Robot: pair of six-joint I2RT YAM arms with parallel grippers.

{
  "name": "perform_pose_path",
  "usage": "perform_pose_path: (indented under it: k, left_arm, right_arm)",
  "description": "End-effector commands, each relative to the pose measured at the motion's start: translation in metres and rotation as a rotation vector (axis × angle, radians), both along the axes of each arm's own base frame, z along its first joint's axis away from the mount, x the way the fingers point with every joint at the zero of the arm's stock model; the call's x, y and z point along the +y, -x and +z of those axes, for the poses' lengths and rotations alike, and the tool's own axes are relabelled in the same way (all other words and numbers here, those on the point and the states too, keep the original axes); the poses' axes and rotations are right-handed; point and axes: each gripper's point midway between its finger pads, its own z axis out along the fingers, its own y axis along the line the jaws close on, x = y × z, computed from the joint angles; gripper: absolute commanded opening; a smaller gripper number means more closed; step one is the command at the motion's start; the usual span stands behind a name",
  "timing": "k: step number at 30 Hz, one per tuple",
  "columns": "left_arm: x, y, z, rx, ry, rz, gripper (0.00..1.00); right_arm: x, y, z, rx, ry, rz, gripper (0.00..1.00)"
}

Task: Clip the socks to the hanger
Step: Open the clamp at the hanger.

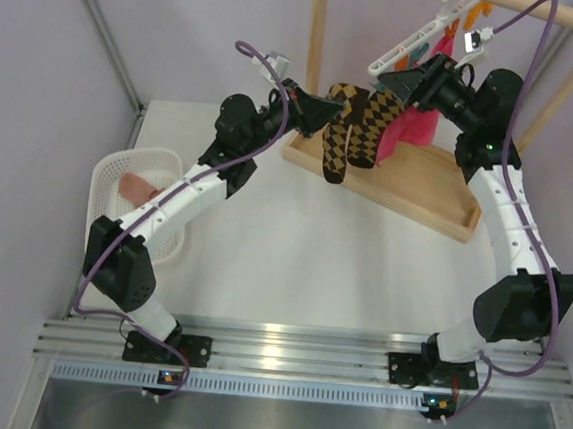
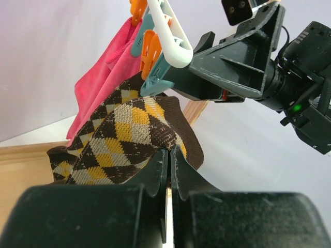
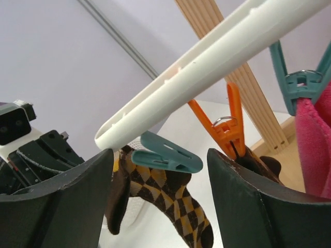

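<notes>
left gripper (image 2: pixel 169 155) sits nearest its wrist lens: clenched, jaws together, pinching the brown hem of the socks (image 2: pixel 129 137). fabric rises from the pinch, raised off the worktop (image 1: pixel 312 267), its upper edge just beneath the end of the hanger (image 2: pixel 170 36). in the overhead view the socks drape downward over the wooden tray (image 1: pixel 423 201) at the foot of the wooden rack (image 1: pixel 317 26).

right gripper (image 3: pixel 159 157): released, jaws spread wide. a teal clip (image 3: pixel 165 157) lies between them, under the white bar; contact with either finger cannot be told. an orange clip (image 3: pixel 227 126) hangs from the bar just beyond, with dark brown fabric at its lower tip; whether it is pinched cannot be told. a second teal clip (image 3: pixel 297 82) holds the pink cloth (image 3: pixel 315 144) at the right edge.

hanger: hooked high on the rack's crossbar, tilted, free end pointing toward the left arm.

white basket (image 1: pixel 119 175) stands at the worktop's left, well apart from the rack, a peach sock (image 1: pixel 133 187) inside.
</notes>
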Motion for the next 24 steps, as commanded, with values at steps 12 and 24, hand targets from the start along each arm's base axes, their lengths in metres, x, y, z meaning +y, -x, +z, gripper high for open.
perform_pose_path:
  k: [12,24]
  left_arm:
    - [0.005,0.010,0.028,-0.091,0.029,-0.013,0.00]
    - [0.003,0.007,0.029,-0.092,0.028,-0.011,0.00]
  right_arm:
    - [0.020,0.021,0.039,-0.267,0.165,0.037,0.72]
    - [0.037,0.021,0.040,-0.355,0.262,0.064,0.72]
